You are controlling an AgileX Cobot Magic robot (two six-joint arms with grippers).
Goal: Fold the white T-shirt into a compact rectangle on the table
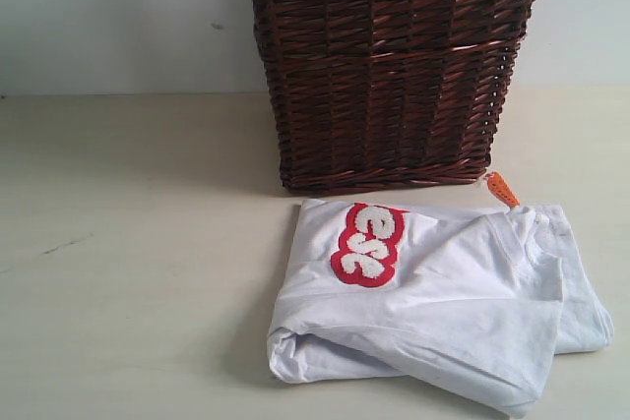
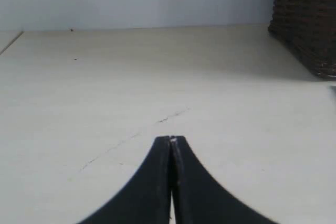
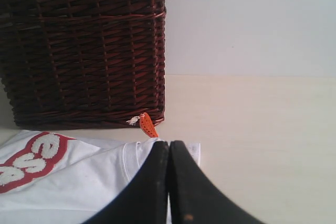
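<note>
The white T-shirt (image 1: 443, 292) lies loosely bundled on the desk (image 1: 128, 272) in front of the wicker basket (image 1: 394, 66), soft, light and floppy by our reckoning, best pinched at a hem or shoulder edge, while we see both arms' jaws pressed together, empty.

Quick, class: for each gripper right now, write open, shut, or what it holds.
Left gripper: shut, holding nothing.
Right gripper: shut, holding nothing; the white T-shirt is not gripped.

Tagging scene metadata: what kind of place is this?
Likely a staged tabletop test setup, not a lived-in room: a plain beige table against a blank pale wall, with a wicker basket and a roughly folded white T-shirt on it.
</note>
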